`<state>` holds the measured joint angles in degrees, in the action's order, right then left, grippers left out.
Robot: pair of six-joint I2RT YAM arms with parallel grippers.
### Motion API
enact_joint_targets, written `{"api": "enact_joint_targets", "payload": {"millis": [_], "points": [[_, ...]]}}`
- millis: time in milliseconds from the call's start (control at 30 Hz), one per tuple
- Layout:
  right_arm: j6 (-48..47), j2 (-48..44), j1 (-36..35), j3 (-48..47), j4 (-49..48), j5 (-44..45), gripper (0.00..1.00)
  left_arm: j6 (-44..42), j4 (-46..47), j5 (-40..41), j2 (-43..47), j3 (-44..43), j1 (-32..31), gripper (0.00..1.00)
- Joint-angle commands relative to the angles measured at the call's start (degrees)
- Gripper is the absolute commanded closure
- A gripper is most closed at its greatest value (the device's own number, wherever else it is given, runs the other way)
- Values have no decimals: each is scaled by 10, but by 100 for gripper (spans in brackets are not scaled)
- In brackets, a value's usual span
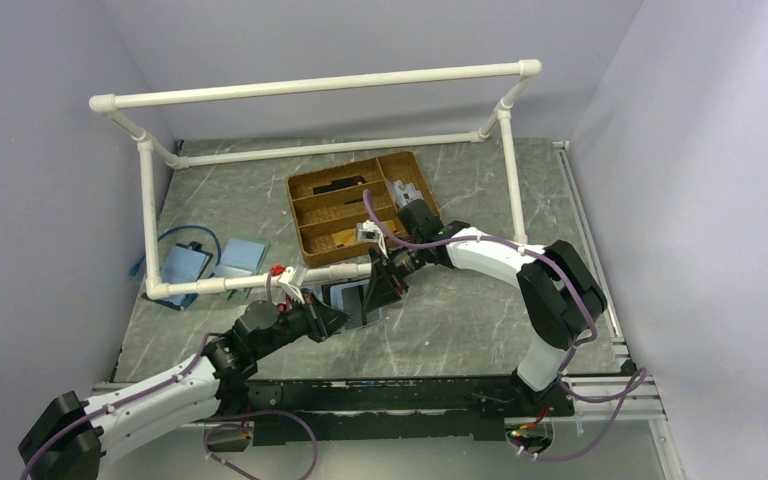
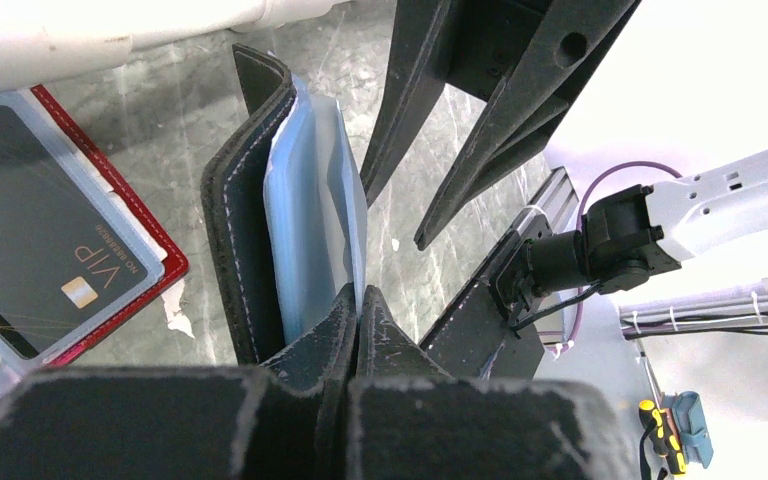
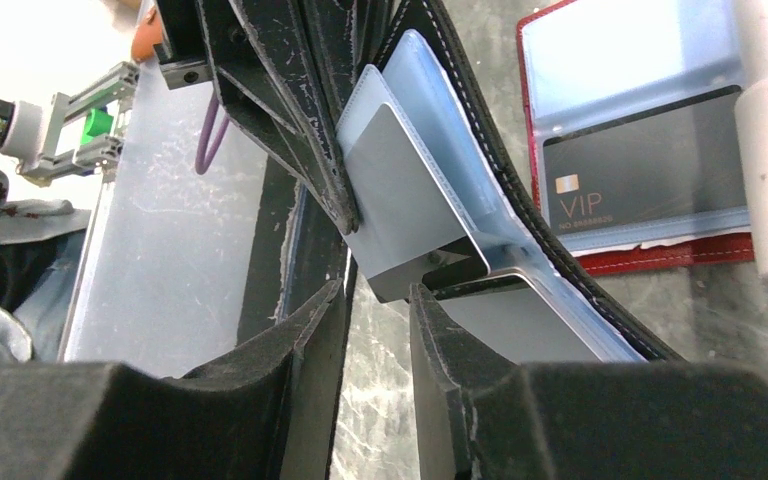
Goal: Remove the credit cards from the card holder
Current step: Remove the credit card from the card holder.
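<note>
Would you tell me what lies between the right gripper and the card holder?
A grey card pokes from the card holder toward the right gripper, its corner at the mouth of the parted jaws; the right wrist view shows it.

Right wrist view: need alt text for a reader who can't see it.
A black-edged card holder stands open on edge, a grey card partly out of its blue sleeve just above the camera's jaws, which stand slightly apart. To its right, a red-edged holder lies open on the table with a dark VIP card.
</note>
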<state>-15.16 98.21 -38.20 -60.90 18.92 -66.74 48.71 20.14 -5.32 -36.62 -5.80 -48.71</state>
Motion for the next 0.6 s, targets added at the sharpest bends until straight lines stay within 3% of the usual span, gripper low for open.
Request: {"api": "enact_joint_targets", "payload": {"millis": [0, 567], "points": [[20, -23, -1, 6, -32, -30, 66, -14, 82, -25, -3, -3, 2, 100], [53, -26, 20, 14, -55, -6, 60, -20, 54, -13, 44, -3, 2, 100]]}}
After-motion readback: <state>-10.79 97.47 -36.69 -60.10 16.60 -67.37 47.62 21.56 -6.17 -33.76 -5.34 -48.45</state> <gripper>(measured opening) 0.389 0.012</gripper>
